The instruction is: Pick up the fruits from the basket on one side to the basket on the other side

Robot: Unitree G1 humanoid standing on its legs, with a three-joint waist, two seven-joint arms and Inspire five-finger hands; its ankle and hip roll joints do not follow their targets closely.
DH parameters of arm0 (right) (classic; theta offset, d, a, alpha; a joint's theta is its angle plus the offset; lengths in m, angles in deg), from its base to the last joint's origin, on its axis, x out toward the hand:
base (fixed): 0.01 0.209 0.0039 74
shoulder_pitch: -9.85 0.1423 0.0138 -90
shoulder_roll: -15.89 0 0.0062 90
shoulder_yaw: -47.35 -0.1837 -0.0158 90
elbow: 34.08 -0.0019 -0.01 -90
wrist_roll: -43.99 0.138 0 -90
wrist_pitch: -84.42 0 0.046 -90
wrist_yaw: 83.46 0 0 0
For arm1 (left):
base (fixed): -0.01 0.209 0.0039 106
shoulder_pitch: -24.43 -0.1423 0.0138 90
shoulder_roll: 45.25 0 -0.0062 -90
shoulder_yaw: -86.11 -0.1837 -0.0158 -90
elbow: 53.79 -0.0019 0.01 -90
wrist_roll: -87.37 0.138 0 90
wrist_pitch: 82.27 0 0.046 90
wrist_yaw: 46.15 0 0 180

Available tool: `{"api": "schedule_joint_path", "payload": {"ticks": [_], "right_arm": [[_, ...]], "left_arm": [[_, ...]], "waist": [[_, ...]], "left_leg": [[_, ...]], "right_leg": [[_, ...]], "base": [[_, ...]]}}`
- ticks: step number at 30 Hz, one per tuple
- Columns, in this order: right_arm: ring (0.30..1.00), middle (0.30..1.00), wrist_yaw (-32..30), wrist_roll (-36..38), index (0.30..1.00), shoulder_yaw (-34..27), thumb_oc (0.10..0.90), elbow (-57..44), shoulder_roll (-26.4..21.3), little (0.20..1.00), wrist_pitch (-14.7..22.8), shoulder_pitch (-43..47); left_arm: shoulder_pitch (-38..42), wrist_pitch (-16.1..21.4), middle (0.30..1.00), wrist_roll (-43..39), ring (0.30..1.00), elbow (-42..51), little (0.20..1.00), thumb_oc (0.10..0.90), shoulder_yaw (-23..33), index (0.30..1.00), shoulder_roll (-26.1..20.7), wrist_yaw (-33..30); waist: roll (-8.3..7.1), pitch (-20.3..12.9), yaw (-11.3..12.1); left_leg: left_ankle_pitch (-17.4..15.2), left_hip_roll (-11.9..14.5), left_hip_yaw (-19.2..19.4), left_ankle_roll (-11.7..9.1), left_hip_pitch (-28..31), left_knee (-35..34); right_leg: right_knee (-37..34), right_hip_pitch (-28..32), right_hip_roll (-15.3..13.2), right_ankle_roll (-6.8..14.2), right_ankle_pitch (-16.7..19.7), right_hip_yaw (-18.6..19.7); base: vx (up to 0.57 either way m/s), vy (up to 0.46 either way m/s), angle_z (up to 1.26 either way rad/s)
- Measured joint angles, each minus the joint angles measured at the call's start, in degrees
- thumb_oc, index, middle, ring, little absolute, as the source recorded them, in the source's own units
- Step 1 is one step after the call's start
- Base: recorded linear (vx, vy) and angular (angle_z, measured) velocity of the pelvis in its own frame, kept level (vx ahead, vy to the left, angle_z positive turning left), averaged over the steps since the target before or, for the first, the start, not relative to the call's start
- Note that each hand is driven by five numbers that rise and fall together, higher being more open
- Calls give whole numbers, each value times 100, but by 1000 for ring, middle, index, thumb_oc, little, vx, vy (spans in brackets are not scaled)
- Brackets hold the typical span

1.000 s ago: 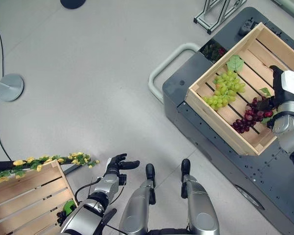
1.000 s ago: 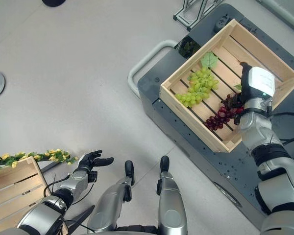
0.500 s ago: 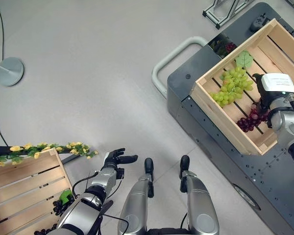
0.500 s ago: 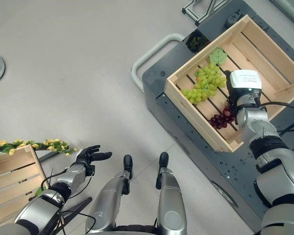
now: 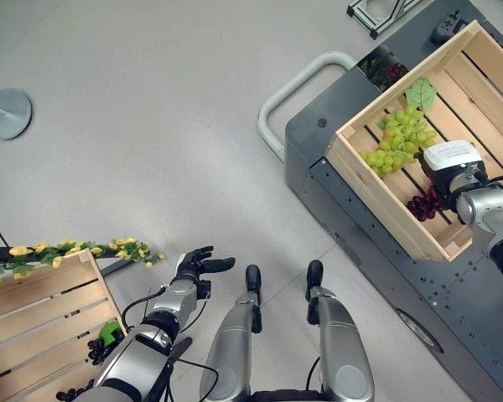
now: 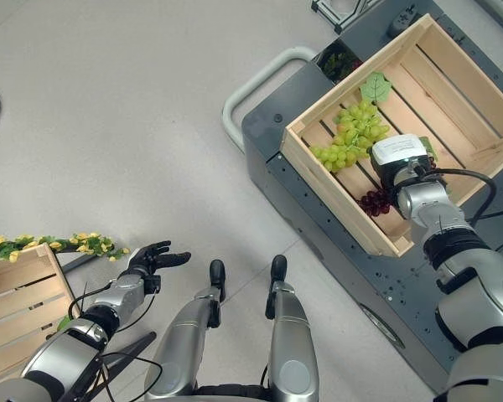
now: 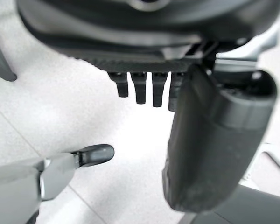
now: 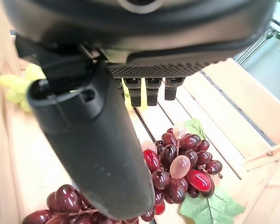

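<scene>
Hovering low over the floor (image 5: 151,126) on the robot's left, the left robot hand (image 5: 194,270) is spread with relaxed fingers and holds nothing; the left wrist view shows its straight fingers (image 7: 140,91) and thumb above bare floor; beside that arm, at the near left, sits a wooden crate (image 5: 33,322) with a dark bunch of grapes (image 5: 101,350) in its near corner, a small green thing next to them, and a garland of yellow flowers and green leaves (image 5: 75,255) draped along its far edge; across the floor on the robot's right stands a dark grey cart (image 5: 360,243) with a pale looped handle (image 5: 298,92), and on top of it rests a second wooden crate (image 5: 377,197) with a slatted bottom; inside this crate, on the near side, the right robot hand (image 5: 454,163) hangs just above a bunch of dark red grapes (image 5: 423,205) lying on the slats; in the right wrist view its fingers (image 8: 147,91) reach straight out and its thumb stands over the red grapes (image 8: 182,168), gripping nothing, with green leaves (image 8: 207,207) beside the bunch; a bunch of green grapes (image 5: 398,138) with a broad leaf (image 5: 421,90) lies just beyond the hand in the same crate; farther off, a round grey stand base (image 5: 4,113) sits on the floor at the far left, and a metal frame (image 5: 381,10) stands past the cart.
</scene>
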Motion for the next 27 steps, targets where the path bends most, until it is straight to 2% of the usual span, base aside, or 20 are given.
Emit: {"api": "schedule_joint_path", "payload": {"ticks": [11,18,24,27], "right_arm": [[900,900,752,-120,900,41,800,-122,0,900,10,-1],[900,900,1281,-308,900,355,800,-134,7,900,100,0],[900,900,1311,-310,900,461,800,82,145,900,105,11],[900,900,1228,-327,900,463,800,160,231,900,105,177]], "left_arm": [[3,-2,900,2,900,7,900,800,1,900,-50,3],[41,0,900,3,900,3,900,800,2,900,-159,101],[148,7,900,3,900,-3,900,800,-13,900,-167,145],[261,60,900,-2,900,-3,900,800,-14,900,-227,140]], "waist": [[-4,1,-3],[-13,3,29],[-16,2,94],[-60,-1,86]], "left_leg": [[-3,5,5,3,-7,47],[-2,8,1,1,-217,110],[-7,7,-16,-2,-253,112],[-11,2,-11,3,-461,211]], "right_leg": [[32,-2,-3,7,-25,9],[84,-202,-6,6,-6,5],[84,-225,-6,-3,-4,-6],[189,-443,-31,-9,-7,-3]], "base": [[0,0,0],[-13,-32,0],[-9,-10,0],[-11,-6,-1]]}}
